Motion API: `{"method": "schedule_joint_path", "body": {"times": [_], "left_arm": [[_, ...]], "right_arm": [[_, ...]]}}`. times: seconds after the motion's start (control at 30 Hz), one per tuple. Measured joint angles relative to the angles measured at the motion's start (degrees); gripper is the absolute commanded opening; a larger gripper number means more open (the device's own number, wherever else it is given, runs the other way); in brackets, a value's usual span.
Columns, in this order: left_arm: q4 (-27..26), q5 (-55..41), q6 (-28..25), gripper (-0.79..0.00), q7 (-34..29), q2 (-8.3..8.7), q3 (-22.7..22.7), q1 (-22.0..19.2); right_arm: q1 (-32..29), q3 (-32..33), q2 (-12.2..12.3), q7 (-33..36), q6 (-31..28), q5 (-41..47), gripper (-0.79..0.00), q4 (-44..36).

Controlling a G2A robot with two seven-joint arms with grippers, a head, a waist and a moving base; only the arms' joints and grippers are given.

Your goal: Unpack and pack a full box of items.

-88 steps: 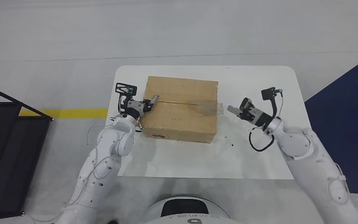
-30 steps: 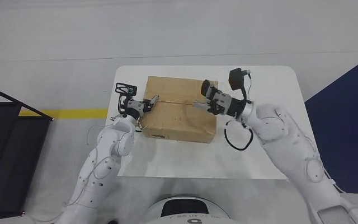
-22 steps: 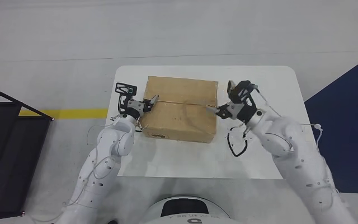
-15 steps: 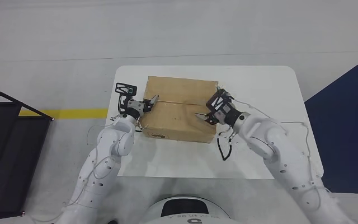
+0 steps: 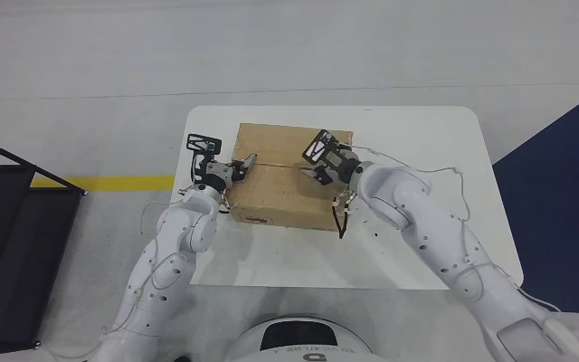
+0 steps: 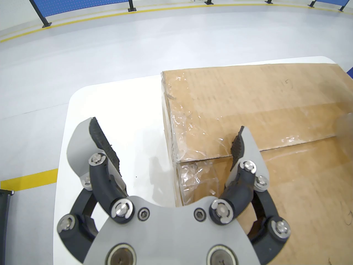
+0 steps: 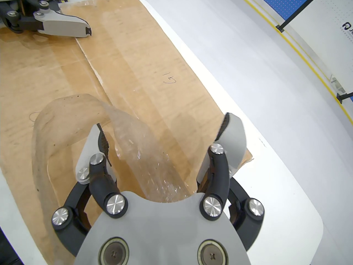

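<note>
- Box point(image 5: 294, 176), where is it now?
- It stands in the middle of the white table point(image 5: 425, 244), closed. The two top flaps meet at the seam point(image 6: 297, 142), so nothing can come out yet.
- And your pincers?
- My left pincer point(image 6: 167, 126) is at the left end of the box, with its jaws spread apart and holding nothing. One finger is above the top of the box near the seam, and the other is above the table beside the box. I think it is placed there to steady the box or to lift a flap.
- And the right one?
- My right pincer point(image 7: 163, 122) is above the top of the box, toward its right end. Its jaws are also apart. A strip of clear tape point(image 7: 143, 144) runs between them and curls in a loop over the cardboard. It seems lifted off the seam, because the flaps cannot open while tape covers them. I judge that the unpacking is only at its beginning.
</note>
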Motion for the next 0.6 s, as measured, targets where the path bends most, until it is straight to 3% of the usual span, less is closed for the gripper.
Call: {"method": "schedule_joint_path", "body": {"times": [0.13,0.3,0.6], "left_arm": [[0.0,0.0,0.0,0.0,0.0,0.0,0.0,0.0],[0.0,0.0,0.0,0.0,0.0,0.0,0.0,0.0],[0.0,0.0,0.0,0.0,0.0,0.0,0.0,0.0]], "right_arm": [[1.76,-1.91,-0.99,1.16,1.95,-1.31,-0.48,1.06],[2.17,-1.41,-1.78,-0.86,4.3,0.72,-0.782,0.74],[-2.21,4.74,-1.75,-10.28,8.48,5.53,-0.785,-4.43]]}}
